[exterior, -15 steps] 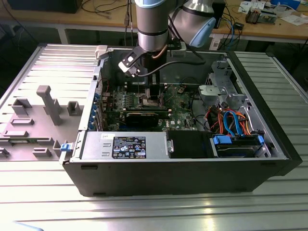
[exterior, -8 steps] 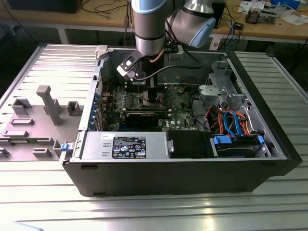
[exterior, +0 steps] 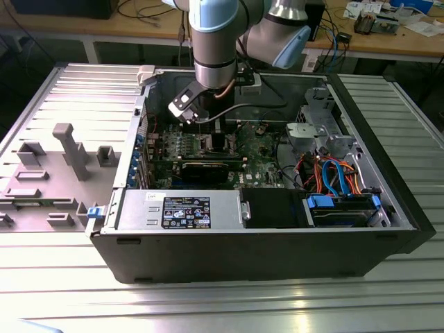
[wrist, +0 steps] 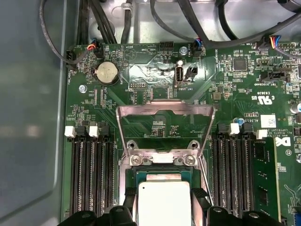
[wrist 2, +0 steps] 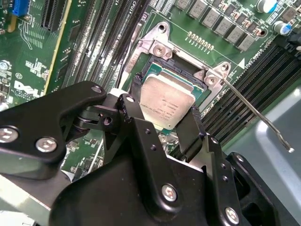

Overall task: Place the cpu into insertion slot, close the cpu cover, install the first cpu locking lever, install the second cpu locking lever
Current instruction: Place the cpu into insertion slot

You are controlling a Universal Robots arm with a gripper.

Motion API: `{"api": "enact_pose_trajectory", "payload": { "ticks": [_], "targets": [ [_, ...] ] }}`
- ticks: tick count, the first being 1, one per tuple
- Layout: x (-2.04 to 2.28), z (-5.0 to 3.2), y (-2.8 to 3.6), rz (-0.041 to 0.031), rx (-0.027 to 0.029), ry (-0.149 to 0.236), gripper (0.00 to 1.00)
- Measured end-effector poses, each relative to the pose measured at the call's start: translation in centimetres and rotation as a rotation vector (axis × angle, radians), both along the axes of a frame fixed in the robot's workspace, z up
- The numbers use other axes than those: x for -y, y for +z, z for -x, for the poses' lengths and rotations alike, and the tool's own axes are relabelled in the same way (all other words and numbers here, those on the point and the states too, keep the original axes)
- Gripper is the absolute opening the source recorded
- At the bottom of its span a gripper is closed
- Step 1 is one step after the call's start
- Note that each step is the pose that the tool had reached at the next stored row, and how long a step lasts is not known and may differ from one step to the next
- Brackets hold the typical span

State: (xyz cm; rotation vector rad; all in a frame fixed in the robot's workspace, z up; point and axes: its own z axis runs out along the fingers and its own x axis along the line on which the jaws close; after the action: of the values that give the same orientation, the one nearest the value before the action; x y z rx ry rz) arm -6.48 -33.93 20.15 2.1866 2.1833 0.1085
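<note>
Step in hand, by the look of it: seating small flat square cpu with silvery metal top and thin green rim (wrist 2: 167, 106) into square insertion slot with dark frame and metal border (wrist 2: 155, 64) on green circuit board (wrist: 155, 80). Black two-finger gripper (wrist 2: 164, 104) narrowed onto the chip, fingers (wrist 2: 135, 89) pressed against two opposite edges, nothing else in the grip. Chip (wrist: 164, 205) directly between the fingertips in both wrist views, over the slot and close to flat in it; cannot tell if fully down.

To do it well, probably: keep chip level, lower straight, match rim to slot frame on all four sides. No sideways drag across the pin field, no pressing. Let go only once flat. Mind finger clearance against the slot frame.

Silvery-bronze hinged square cpu cover with large window (wrist: 164, 107) raised open just beyond the fingertips, not yet closed. Thin bare-metal locking lever (wrist 2: 256, 113) swung out free off one finger's side, apart from the gripper. Long dark memory slots (wrist: 89, 174) outside both fingers. Exterior view: gripper (exterior: 201, 125) down inside open dark computer case (exterior: 243, 257).
</note>
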Motion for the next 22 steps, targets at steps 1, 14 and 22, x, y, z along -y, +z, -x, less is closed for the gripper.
{"api": "enact_pose_trajectory", "payload": {
  "ticks": [1,14,22],
  "targets": [
    [-0.01,0.0,-0.06,-0.0002,0.0001,0.0,0.55],
    [0.0,0.0,-0.44,0.0003,-0.0001,-0.013,0.55],
    [0.0,0.0,-0.71,0.0,0.0001,-0.018,0.55]
  ]
}}
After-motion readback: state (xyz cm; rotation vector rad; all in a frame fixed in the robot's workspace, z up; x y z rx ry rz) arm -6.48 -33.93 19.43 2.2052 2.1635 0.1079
